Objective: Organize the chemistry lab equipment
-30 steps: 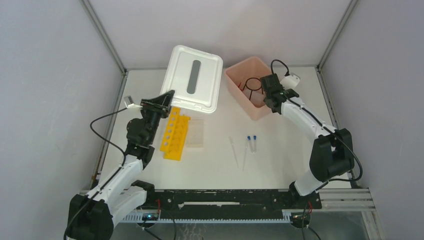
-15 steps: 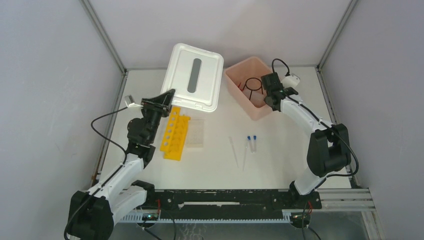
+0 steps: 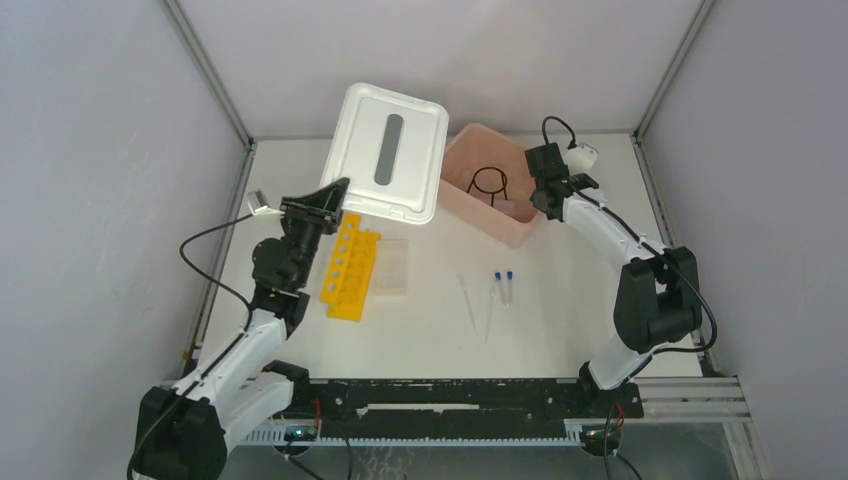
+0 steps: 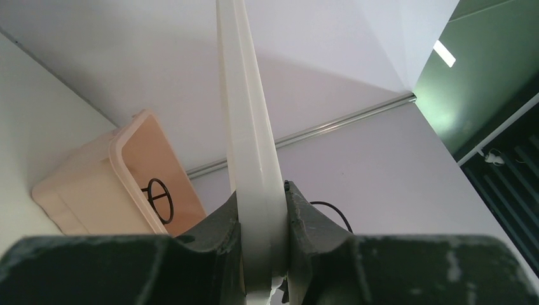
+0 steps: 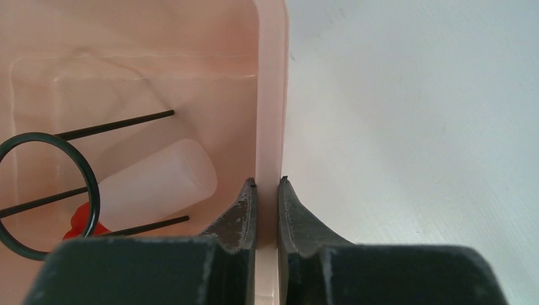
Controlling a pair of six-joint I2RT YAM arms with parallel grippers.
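Lying in pink tub (image 5: 270,76) while right gripper (image 5: 267,183) is pinching its wall, left gripper (image 4: 262,190) clamping lid (image 4: 245,95): squeeze bottle (image 5: 159,181), likely light, squashy; grip mid-body.

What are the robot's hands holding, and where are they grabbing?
The left gripper pinches the white lid by its edge. The right gripper pinches the pink tub by its side wall's rim.

No writing that we can read

We find no text, label, brand or number on the white lid (image 3: 420,160) or its plain grey slot (image 3: 388,152). The same goes for the pink tub (image 3: 490,215) just right of the lid and the yellow rack (image 3: 350,268) just in front of the lid. The wrist views give us bare surfaces only.
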